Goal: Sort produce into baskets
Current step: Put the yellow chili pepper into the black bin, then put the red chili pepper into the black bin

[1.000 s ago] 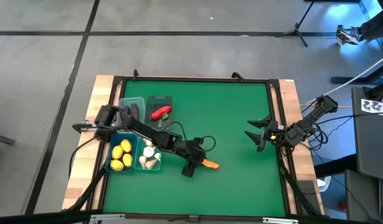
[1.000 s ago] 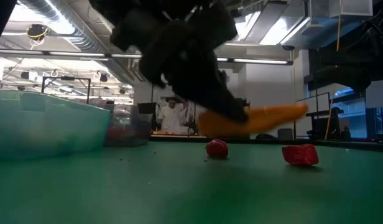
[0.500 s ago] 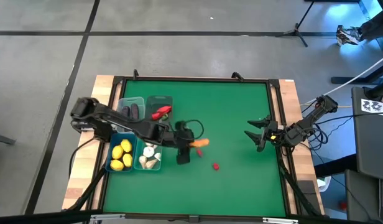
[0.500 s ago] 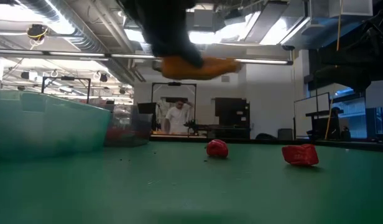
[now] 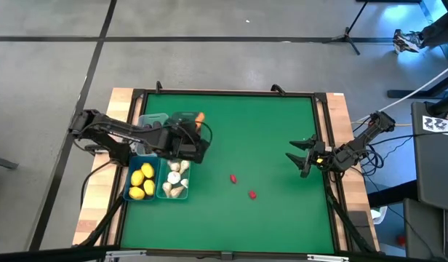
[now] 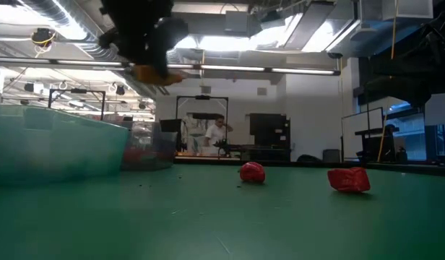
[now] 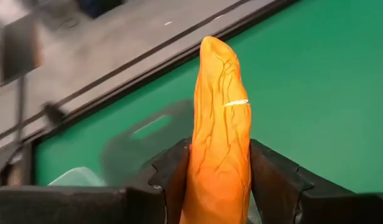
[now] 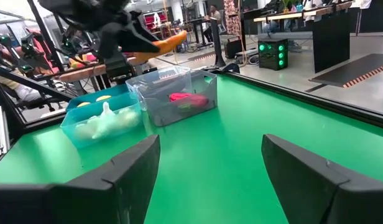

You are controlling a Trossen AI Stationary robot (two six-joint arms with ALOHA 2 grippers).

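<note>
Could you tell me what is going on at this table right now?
The robot is sorting toy produce into bins. The left gripper is shut on the orange carrot, held in the air above the clear bin that holds a red pepper. Beside it, one blue bin holds lemons and another holds garlic bulbs. Two small red pieces lie loose on the green table. The right gripper waits open near the table's right edge.
</note>
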